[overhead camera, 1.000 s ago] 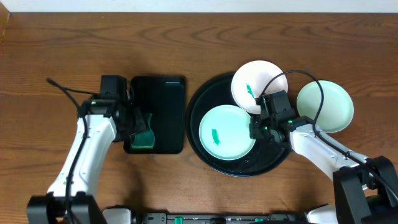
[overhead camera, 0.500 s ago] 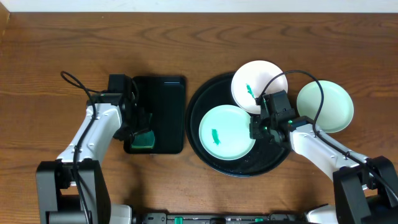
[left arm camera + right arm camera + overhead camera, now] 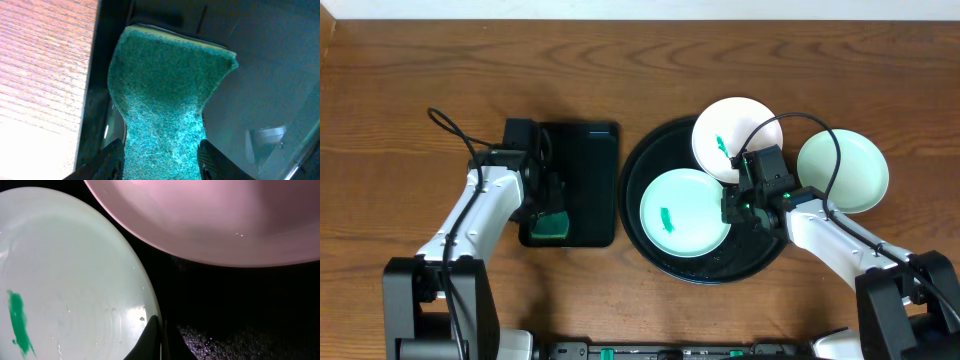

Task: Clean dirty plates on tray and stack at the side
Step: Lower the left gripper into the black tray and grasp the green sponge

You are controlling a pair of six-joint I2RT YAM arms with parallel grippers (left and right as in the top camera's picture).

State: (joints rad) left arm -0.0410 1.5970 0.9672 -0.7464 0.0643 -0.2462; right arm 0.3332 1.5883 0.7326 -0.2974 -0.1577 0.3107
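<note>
Green sponge [image 3: 165,100] is between your left gripper's [image 3: 161,162] still-open fingers, low in the small tray [image 3: 585,150]. If pinched near one end, it could fold or twist out once you press it on a plate.

On the round tray [image 3: 700,268] the smeared mint plate [image 3: 685,213] lies flat. Your right gripper [image 3: 159,341], fingers pressed together, pinches its rim. Tips that narrow may slide off and let the plate skid under wiping.

Farther back the white plate [image 3: 730,140], smeared too, overlaps the tray's rim, so a nudge could tip it. A second mint plate [image 3: 845,170], no smear showing, rests on the table [image 3: 420,80] beside the tray.

No brand, label or writing can be read.
</note>
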